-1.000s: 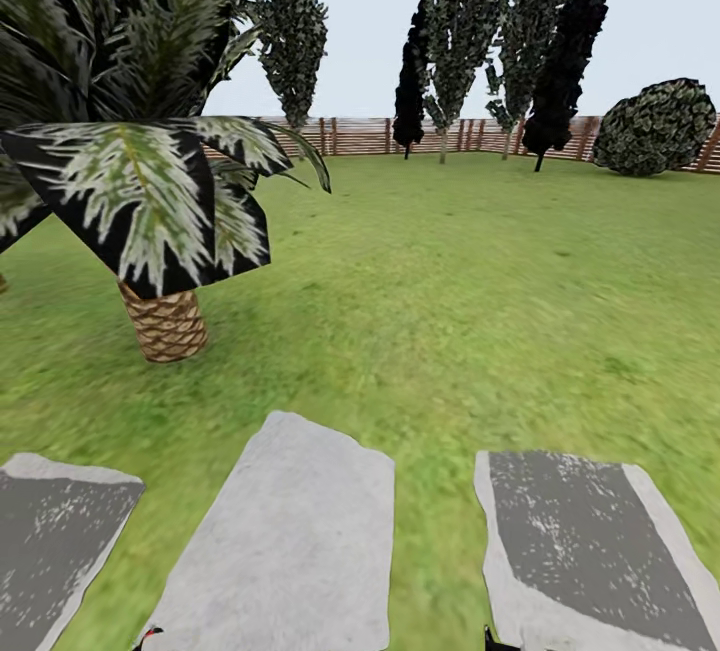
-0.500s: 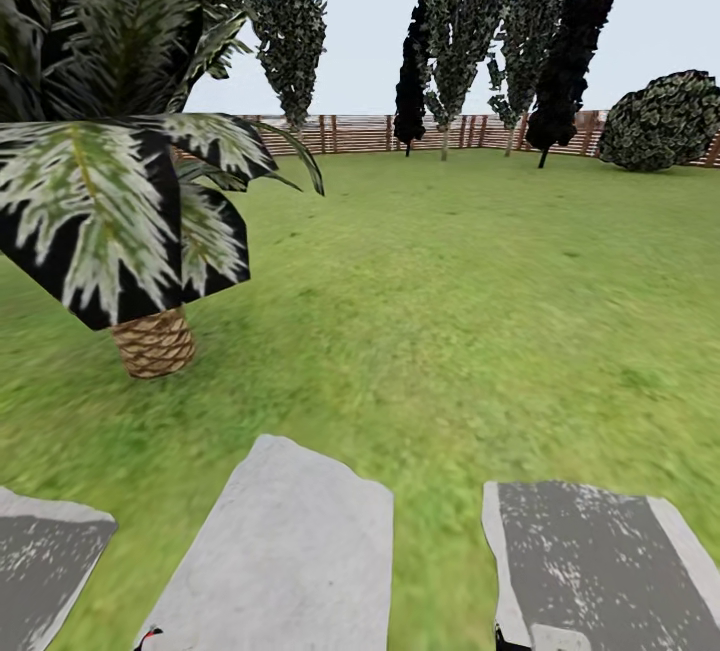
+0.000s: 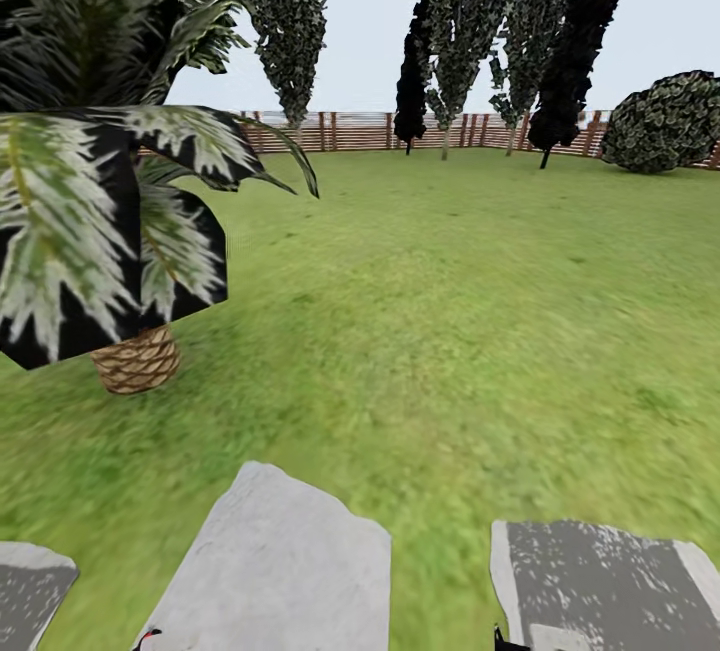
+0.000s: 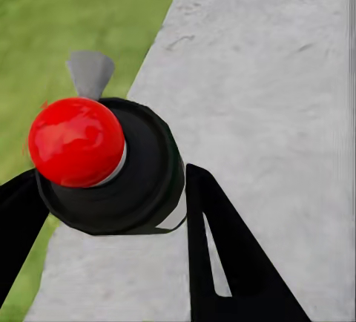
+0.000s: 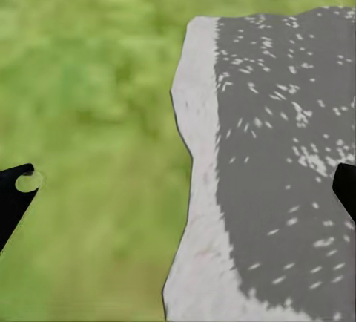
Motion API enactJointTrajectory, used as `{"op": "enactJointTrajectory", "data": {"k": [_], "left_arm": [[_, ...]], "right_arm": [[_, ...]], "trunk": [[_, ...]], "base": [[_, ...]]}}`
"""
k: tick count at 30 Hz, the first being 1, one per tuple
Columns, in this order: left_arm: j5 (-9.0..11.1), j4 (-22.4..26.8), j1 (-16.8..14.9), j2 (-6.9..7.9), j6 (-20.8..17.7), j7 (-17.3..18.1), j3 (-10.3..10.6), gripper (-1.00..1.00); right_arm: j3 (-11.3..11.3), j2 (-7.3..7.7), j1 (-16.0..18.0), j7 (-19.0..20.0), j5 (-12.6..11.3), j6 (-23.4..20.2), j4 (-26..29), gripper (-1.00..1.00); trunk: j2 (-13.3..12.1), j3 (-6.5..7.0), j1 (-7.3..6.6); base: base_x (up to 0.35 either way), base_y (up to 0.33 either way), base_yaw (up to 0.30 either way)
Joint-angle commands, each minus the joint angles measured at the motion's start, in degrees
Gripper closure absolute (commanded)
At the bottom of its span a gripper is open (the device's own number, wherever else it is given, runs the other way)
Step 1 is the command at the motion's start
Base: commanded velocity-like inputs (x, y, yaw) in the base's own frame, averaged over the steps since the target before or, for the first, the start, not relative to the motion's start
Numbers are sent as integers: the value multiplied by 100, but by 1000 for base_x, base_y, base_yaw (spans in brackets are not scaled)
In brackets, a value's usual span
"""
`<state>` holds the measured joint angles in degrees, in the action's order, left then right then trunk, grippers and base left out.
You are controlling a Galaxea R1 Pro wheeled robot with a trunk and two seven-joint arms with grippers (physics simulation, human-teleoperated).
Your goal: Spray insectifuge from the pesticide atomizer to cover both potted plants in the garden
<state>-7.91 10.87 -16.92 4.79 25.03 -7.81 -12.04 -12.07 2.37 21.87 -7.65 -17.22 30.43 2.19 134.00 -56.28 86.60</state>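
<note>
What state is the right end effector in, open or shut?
Open: the right end effector has its fingers far apart, only lawn and paving slab between.

Right end effector point(image 5: 178, 196) splayed wide; left end effector point(image 4: 111, 211) parted.

Potted plant point(image 3: 110, 201) cut off at the head view's left edge; lawn point(image 3: 450, 331) blurred; stone slabs point(image 3: 280, 571) cropped below

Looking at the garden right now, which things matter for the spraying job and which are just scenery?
Job: green garden lawn; brown slatted wooden fence; the black round red-knobbed atomizer; leafy plant in scaly brown pot.
Scenery: pale grey stone slabs; tall dark trees; round dark bush.
</note>
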Motion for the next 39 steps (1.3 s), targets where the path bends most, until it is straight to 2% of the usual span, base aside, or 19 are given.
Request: {"op": "enactJointTrajectory", "data": {"k": [1, 26, 39], "left_arm": [[-61, -6, -4, 2, 19, -28, -26, 100], [-62, -6, 36, -4, 19, -28, -25, 100], [-61, -6, 35, 4, 19, -28, -26, 100]], "right_arm": [[-50, 0, 2, -26, -27, 7, 0, -100], [-49, 35, 2, -18, -19, -1, -42, -100], [-53, 35, 2, -18, -19, -2, -50, -100]], "trunk": [[2, -5, 2], [2, -22, 2], [2, -22, 2]], "base": [[336, -129, 0], [322, -161, 37], [334, -74, 0]]}}
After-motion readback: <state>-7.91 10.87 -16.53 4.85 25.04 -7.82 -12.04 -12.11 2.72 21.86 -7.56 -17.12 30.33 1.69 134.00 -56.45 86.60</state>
